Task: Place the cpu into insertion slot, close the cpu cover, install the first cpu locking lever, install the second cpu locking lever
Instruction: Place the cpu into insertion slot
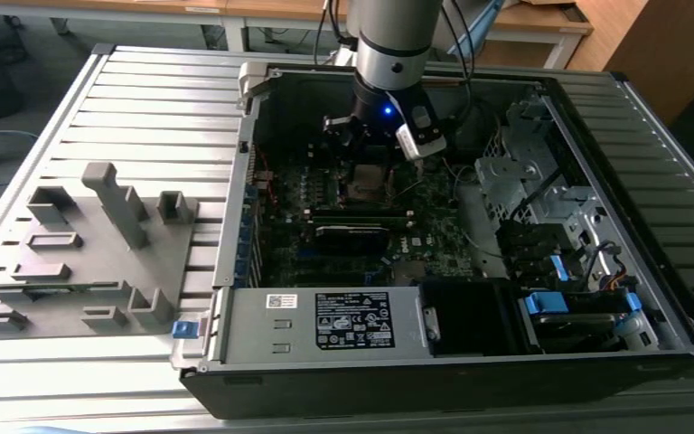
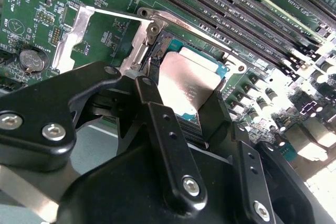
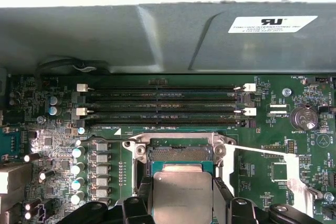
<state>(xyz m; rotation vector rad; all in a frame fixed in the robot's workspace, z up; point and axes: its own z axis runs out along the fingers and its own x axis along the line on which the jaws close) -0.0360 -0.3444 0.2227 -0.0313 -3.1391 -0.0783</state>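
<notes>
My gripper [image 3: 181,187] is shut on the cpu [image 3: 181,198], a flat square chip with a dull silver top, one black finger [image 3: 143,195] on each side. In the second wrist view the cpu [image 2: 184,80] hangs low over the insertion slot [image 2: 160,43], whose dark field and shiny rim [image 3: 181,155] show just beyond the chip. I cannot tell whether the chip touches the slot. A thin silver locking lever [image 3: 262,153] sticks out sideways from the socket, unlatched. The cpu cover does not lie over the slot, and where it stands I cannot tell. In the exterior view the gripper [image 1: 367,167] reaches down into the open case.
Long black memory slots [image 3: 163,106] run just beyond the socket. A row of capacitors [image 3: 79,166] stands on one side and a coin battery [image 3: 303,117] on the other. The case walls [image 1: 232,226] surround the board. A grey fixture [image 1: 94,244] lies on the exterior view's left.
</notes>
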